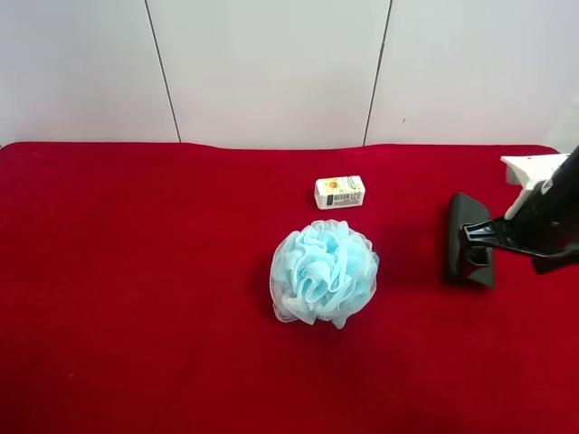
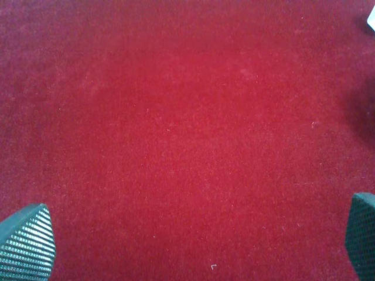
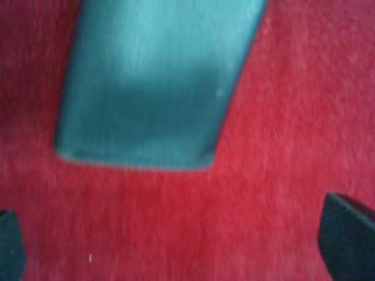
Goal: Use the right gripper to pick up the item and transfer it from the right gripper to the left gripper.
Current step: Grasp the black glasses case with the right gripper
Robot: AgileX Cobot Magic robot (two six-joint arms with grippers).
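**Step in hand — pick-up approach**

On the red bench (image 1: 136, 298) the item (image 3: 152, 82) lies flat, just ahead of the wide-open right tool (image 3: 179, 243). Lowering astride it and closing are judged necessary next. The left tool (image 2: 193, 240) is open, empty.

Exterior high: mounted high, off arms, looks steeply down on red desk (image 1: 136, 298); white wall (image 1: 271, 72) at 12 o'clock; wide, distant framing.
Right wrist: rides arm (image 1: 543, 221) at exterior view's 3 o'clock edge, aimed down past right fingers (image 3: 347, 237), very near cloth, blurred. Shares item (image 3: 152, 82) with exterior high.
Left wrist: aimed down past left fingers (image 2: 26, 246), near cloth; shares desk surface with both other views.
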